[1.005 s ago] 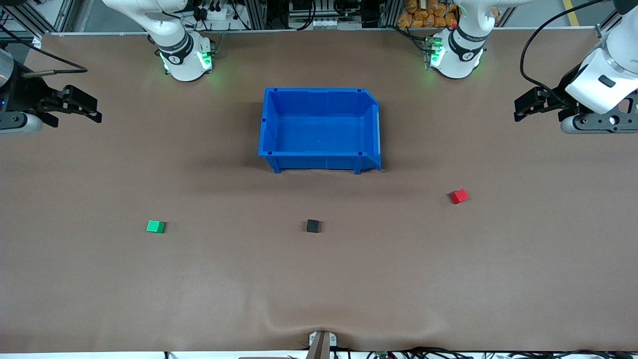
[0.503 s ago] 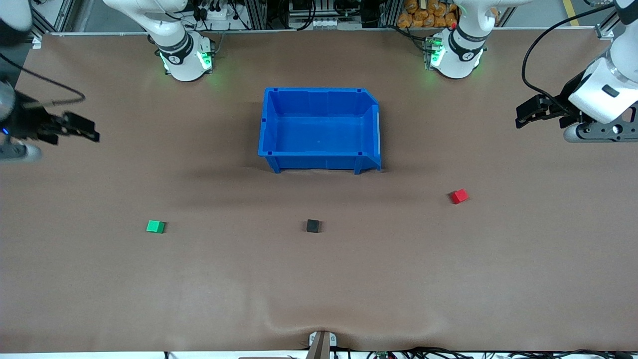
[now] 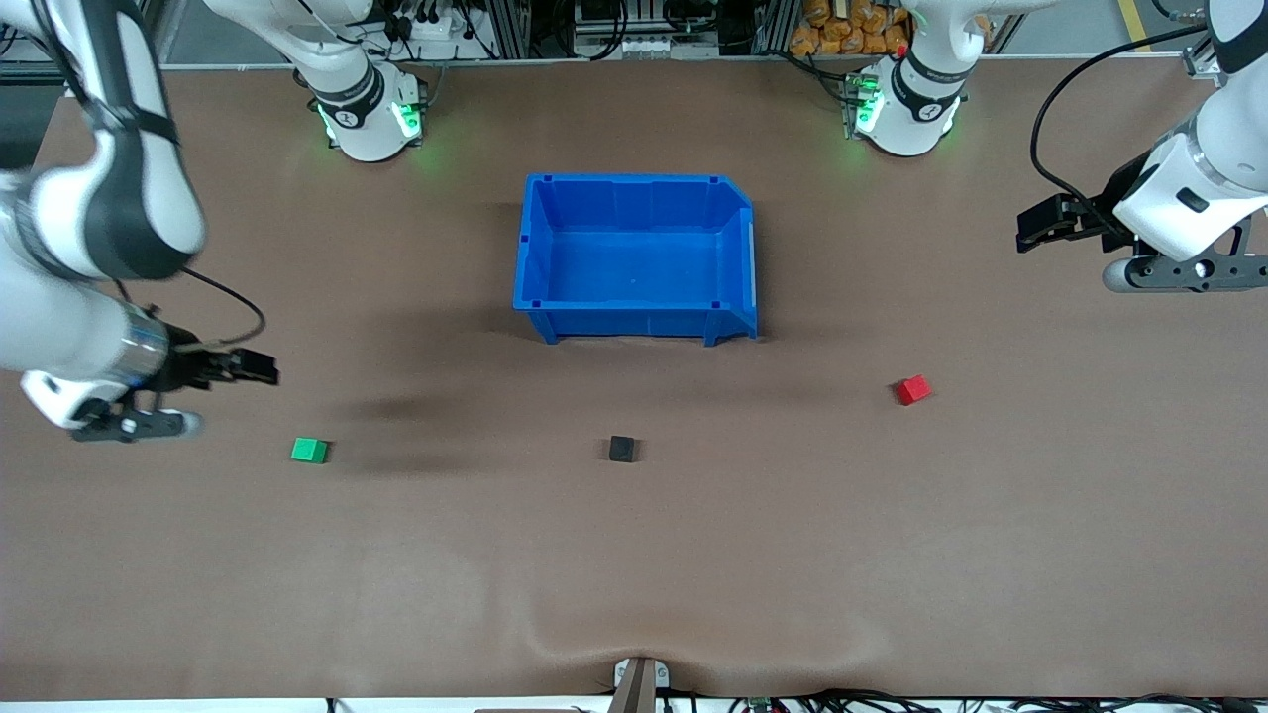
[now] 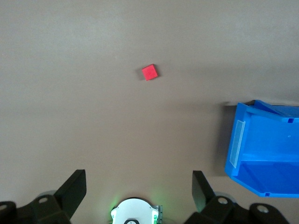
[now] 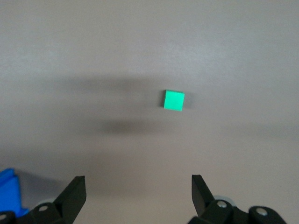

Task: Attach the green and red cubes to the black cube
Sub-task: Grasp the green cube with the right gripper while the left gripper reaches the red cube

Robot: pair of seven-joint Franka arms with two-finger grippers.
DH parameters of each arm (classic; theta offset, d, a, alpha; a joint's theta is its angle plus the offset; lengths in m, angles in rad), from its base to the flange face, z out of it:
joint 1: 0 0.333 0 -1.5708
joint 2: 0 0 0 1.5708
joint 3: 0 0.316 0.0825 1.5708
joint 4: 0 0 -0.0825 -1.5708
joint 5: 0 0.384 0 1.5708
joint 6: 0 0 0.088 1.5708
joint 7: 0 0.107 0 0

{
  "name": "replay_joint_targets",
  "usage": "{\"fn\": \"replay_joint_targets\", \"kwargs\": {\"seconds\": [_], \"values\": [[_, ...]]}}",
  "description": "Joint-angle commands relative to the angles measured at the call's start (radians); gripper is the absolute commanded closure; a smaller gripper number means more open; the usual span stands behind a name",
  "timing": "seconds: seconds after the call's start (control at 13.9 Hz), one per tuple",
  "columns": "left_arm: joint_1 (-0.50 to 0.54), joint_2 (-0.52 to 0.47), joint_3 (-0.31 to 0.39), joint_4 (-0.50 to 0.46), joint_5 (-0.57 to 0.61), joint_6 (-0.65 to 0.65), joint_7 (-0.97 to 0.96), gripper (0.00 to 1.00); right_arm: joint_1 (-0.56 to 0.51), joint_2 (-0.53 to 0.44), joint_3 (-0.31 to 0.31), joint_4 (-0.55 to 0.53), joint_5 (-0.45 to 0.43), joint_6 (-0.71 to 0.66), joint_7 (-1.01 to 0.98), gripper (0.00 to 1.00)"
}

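The green cube (image 3: 309,451) lies on the brown table toward the right arm's end; it also shows in the right wrist view (image 5: 174,100). The black cube (image 3: 622,449) lies mid-table, nearer the camera than the blue bin. The red cube (image 3: 913,389) lies toward the left arm's end and shows in the left wrist view (image 4: 150,72). My right gripper (image 3: 260,368) is open and empty, in the air well above the table, not yet at the green cube. My left gripper (image 3: 1038,227) is open and empty, high over the table's left-arm end.
An empty blue bin (image 3: 634,188) stands mid-table between the arm bases; one corner shows in the left wrist view (image 4: 243,140). The left arm's base (image 4: 135,212) shows in the left wrist view. A bracket (image 3: 637,681) sits at the table's near edge.
My right arm has swung down and toward the green cube. My left gripper has shifted only slightly. The cubes have not moved.
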Motion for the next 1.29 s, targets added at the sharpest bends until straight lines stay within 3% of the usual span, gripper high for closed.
{"fn": "replay_joint_targets", "kwargs": {"seconds": [0.0,0.14,0.5,0.93,1.22], "values": [[0.003,0.005,-0.005,-0.023,0.023,0.002,-0.006,0.0,-0.013,0.031,0.001,-0.083,-0.058,0.133,0.009,0.0],[0.006,0.009,-0.005,-0.044,0.023,0.022,-0.008,0.0,-0.03,0.088,0.001,-0.109,-0.101,0.242,0.009,0.0],[0.01,0.009,-0.005,-0.148,0.023,0.14,-0.037,0.0,-0.07,0.22,0.001,-0.129,-0.104,0.47,0.009,0.0],[0.009,0.022,-0.005,-0.239,0.023,0.258,-0.054,0.0,-0.067,0.291,0.002,-0.126,-0.104,0.548,0.008,0.0],[0.003,0.059,-0.007,-0.251,0.024,0.297,-0.089,0.0,-0.064,0.308,0.002,-0.12,-0.089,0.547,0.05,0.0]]}}
